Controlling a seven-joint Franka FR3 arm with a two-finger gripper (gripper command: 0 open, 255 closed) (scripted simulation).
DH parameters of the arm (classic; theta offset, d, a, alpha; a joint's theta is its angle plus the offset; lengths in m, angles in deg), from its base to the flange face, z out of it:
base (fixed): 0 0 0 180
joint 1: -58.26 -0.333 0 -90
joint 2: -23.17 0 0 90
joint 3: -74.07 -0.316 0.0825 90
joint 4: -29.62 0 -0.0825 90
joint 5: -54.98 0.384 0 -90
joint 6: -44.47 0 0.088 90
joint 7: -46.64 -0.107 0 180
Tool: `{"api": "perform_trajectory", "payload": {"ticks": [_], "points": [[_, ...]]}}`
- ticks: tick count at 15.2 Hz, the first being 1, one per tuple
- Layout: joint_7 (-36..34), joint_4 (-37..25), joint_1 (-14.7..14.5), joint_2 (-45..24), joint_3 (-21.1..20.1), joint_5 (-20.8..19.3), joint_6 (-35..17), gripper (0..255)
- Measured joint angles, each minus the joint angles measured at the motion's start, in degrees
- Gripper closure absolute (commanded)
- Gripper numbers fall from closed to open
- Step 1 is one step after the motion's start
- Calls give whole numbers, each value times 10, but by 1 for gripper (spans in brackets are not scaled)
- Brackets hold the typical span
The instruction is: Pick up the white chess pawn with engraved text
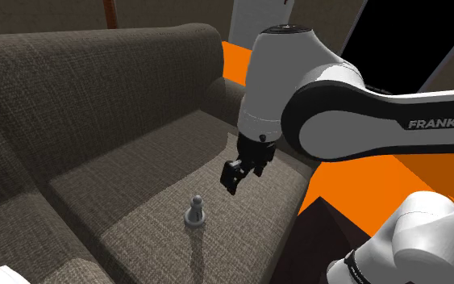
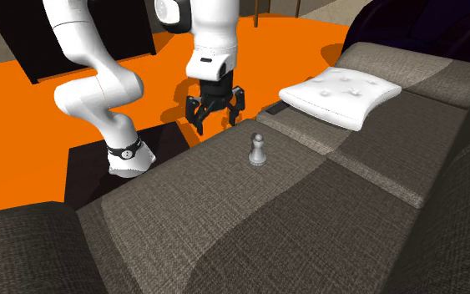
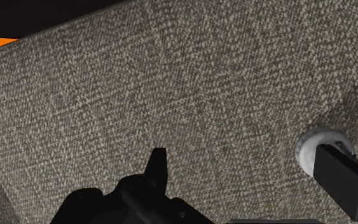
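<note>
A small pale grey-white chess pawn (image 1: 195, 211) stands upright on the brown woven sofa seat (image 1: 136, 194); no engraving is legible. My black gripper (image 1: 245, 173) hangs open above the seat, apart from the pawn and closer to the seat's front edge. In the second exterior view the pawn (image 2: 258, 150) stands to the right of the gripper (image 2: 217, 119), whose fingers are spread with nothing between them. In the wrist view the pawn's round base (image 3: 309, 147) peeks out from behind one finger (image 3: 344, 180), outside the gap.
A white tufted cushion (image 2: 337, 96) lies on the adjoining seat beyond the pawn. The sofa backrest (image 1: 96, 64) rises behind the seat. An orange floor (image 2: 74, 175) and the dark stand (image 2: 87, 167) lie off the seat's front edge. A black area (image 1: 402, 40) shows behind the arm.
</note>
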Motion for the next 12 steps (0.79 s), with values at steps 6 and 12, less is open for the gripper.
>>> {"api": "perform_trajectory", "payload": {"ticks": [6, 12], "points": [[-99, -69, 6, -114, -70, -26, -59, 0], [-154, -86, 5, -174, -100, -55, -104, 0]]}}
